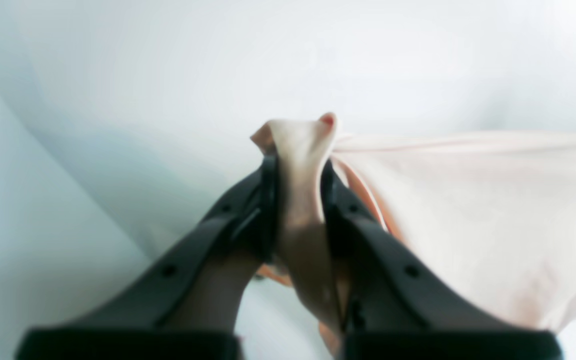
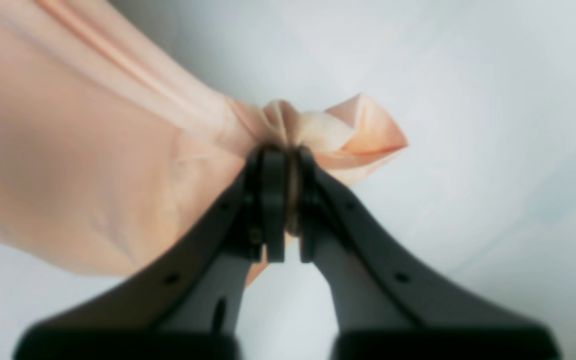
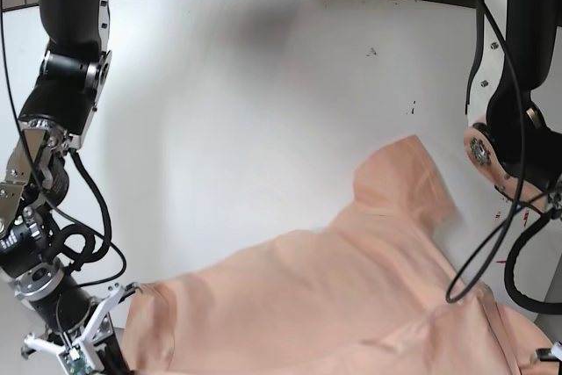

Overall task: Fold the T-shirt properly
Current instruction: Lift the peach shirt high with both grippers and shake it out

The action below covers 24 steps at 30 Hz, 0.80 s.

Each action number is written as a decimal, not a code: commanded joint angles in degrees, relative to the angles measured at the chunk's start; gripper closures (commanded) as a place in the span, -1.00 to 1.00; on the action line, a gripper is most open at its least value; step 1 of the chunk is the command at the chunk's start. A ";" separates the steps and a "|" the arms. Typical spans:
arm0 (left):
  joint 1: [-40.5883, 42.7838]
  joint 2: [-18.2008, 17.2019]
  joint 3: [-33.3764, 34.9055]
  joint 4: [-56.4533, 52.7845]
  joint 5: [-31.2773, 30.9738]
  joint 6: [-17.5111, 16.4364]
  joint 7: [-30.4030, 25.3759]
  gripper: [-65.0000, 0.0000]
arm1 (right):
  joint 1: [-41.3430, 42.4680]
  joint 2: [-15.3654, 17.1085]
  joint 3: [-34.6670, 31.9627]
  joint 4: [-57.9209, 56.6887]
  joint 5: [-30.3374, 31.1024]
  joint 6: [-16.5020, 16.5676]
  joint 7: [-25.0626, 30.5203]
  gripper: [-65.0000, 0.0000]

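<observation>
- Left wrist view: your left gripper [image 1: 298, 170] has its black jaws clenched on a bunched fold of the soft peach-pink cotton T-shirt [image 1: 468, 210]. A small tuft of cloth pokes out past the fingertips toward 12 o'clock, and the rest of the garment spreads away toward 3 o'clock over the plain white table [image 1: 118, 100].
- Right wrist view: your right gripper [image 2: 288, 170] is likewise clamped on a gathered corner of the T-shirt [image 2: 78, 150]. A folded peak of fabric sticks out toward 1 o'clock, while the main sheet stretches off toward 9 and 10 o'clock, taut with creases running into the pinch.
- Base view: the T-shirt [image 3: 351, 296] is held up above the table [image 3: 246, 85] in the lower half, from about 7 o'clock to 4 o'clock, with one short sleeve [image 3: 399, 177] pointing up toward 2 o'clock. The right gripper [image 3: 92, 340] sits at the cloth's 8 o'clock corner; the other arm's fingertips are out of frame at 4 o'clock.
</observation>
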 commanded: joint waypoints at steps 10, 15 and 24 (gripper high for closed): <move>-15.08 -1.09 0.03 -8.73 0.24 0.24 -1.99 1.00 | 15.81 4.76 -5.23 -5.95 -0.63 -0.48 0.75 1.00; -16.93 -1.09 0.03 -9.61 0.24 0.33 -1.99 1.00 | 19.94 4.85 -7.25 -8.33 -0.63 -0.48 0.67 1.00; -13.06 -0.91 0.12 -9.08 0.16 0.33 -1.82 1.00 | 20.03 4.76 -8.13 -7.54 -0.19 -0.39 -1.79 1.00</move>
